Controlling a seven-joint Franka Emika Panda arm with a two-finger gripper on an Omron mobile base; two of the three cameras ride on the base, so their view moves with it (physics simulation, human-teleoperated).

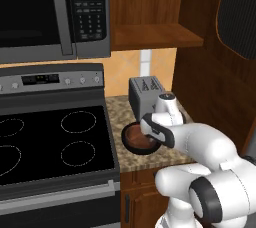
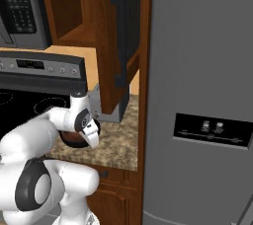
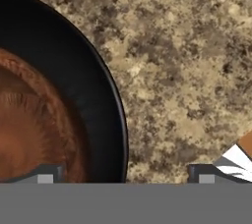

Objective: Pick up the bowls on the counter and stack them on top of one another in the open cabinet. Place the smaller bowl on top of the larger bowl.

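- The reddish-brown smaller bowl [image 3: 29,129] already sits nested inside the wide black larger bowl [image 3: 101,100], both on the granite counter [image 3: 187,61] in front of the toaster [image 1: 145,94].
- Your gripper [image 3: 123,176] hangs low over the black rim, fingertips [image 3: 47,174] spread apart: one over the brown bowl's inside, the other over bare granite.
- Judged from that, you straddle the black wall. Descend straight, keep the rim centred between the tips, then close firmly.
- Lift level so the inner bowl does not slide, and mind the toaster close behind.
- The cabinet [image 1: 160,34] shelf waits above, door open.
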